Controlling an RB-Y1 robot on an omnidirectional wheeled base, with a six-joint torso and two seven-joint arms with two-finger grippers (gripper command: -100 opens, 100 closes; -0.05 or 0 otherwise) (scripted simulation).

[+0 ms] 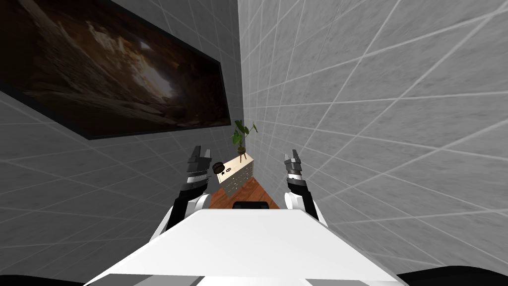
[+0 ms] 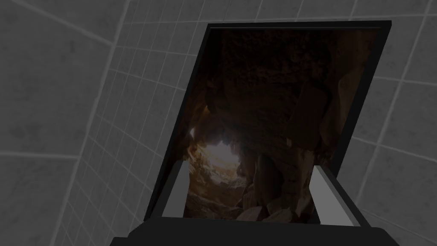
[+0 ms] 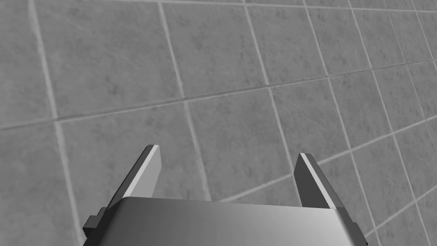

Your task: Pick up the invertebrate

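Your left gripper (image 1: 200,151) and right gripper (image 1: 292,156): fingers spread, empty; dresser (image 1: 239,177) well beyond them, so reaching now grabs air

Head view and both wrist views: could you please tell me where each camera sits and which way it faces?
Head view: on the head, looking down and forward at a pale dresser with a plant; shows the left hand and right hand.
Left wrist view: on the left hand, facing the framed picture; open fingers show.
Right wrist view: on the right hand, facing a grey tiled wall; open fingers show.
Head and left wrist views share the framed picture.
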